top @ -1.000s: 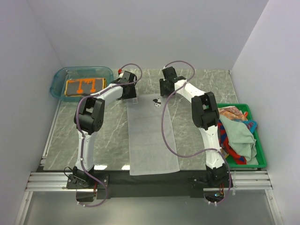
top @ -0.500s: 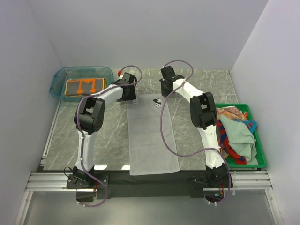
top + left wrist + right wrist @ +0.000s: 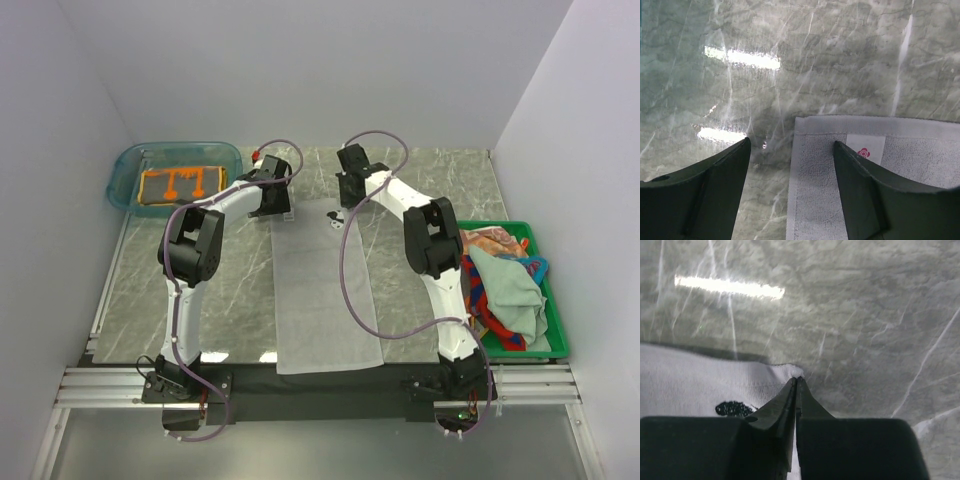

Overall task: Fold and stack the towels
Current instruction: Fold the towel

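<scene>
Grey-white towel (image 3: 325,300) flat; R end effector (image 3: 796,380) clamped on its corner, L end effector (image 3: 791,145) apart.

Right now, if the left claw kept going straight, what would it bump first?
Likely the pale towel, at its corner: the open left gripper straddles its edge, one finger over cloth, one over bare table.

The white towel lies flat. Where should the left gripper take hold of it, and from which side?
Grip the far left corner of the white towel, coming down from above. That corner lies flat under the open left gripper, and the right gripper is shut on the far right corner, so a matching pinch should lift that edge evenly.
</scene>
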Available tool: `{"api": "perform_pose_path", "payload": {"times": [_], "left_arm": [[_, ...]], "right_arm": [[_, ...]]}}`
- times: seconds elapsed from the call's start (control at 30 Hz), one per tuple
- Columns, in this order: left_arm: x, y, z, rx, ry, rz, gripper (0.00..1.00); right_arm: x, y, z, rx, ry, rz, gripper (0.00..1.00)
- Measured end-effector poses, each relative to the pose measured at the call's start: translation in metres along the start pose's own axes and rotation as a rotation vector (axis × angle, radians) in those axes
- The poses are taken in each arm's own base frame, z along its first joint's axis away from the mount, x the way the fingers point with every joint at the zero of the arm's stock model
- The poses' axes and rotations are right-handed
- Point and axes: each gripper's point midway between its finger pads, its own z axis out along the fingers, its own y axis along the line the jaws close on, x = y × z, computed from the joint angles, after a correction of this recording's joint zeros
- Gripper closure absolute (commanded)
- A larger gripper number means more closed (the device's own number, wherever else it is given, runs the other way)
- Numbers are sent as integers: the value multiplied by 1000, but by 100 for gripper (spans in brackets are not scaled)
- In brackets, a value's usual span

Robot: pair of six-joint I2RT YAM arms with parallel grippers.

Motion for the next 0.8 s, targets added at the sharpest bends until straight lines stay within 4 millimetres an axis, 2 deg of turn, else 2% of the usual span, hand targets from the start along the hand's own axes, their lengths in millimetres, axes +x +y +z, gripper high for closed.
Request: {"api": "perform_pose_path", "payload": {"times": [0.27,0.43,0.47,0.53,0.57,0.63,0.73,0.8], "left_arm": [[0,-1,0,4,-1,-2,29],[0,-2,1,7,1,-5,37],[-1,-3,2,8,0,-6,47],[-3,-4,3,8,-4,-13,55],[-4,-5,4,9,-7,-16,63],[-4,-6,5,10,-10,-24,70],[-6,-8,8,13,-14,-29,96],[-8,-9,9,18,-21,-31,99]], "right_arm": [[8,0,-5,-4,-12,9,100],[8,-1,-6,-9,-22,15,100],[8,-1,-6,-10,-24,15,100],[9,0,-6,-14,-28,16,100],[9,0,-6,-15,-30,16,100],[9,0,-6,-16,-33,17,100],[9,0,-6,-19,-38,17,100],[9,0,-6,-21,-41,17,100]]}}
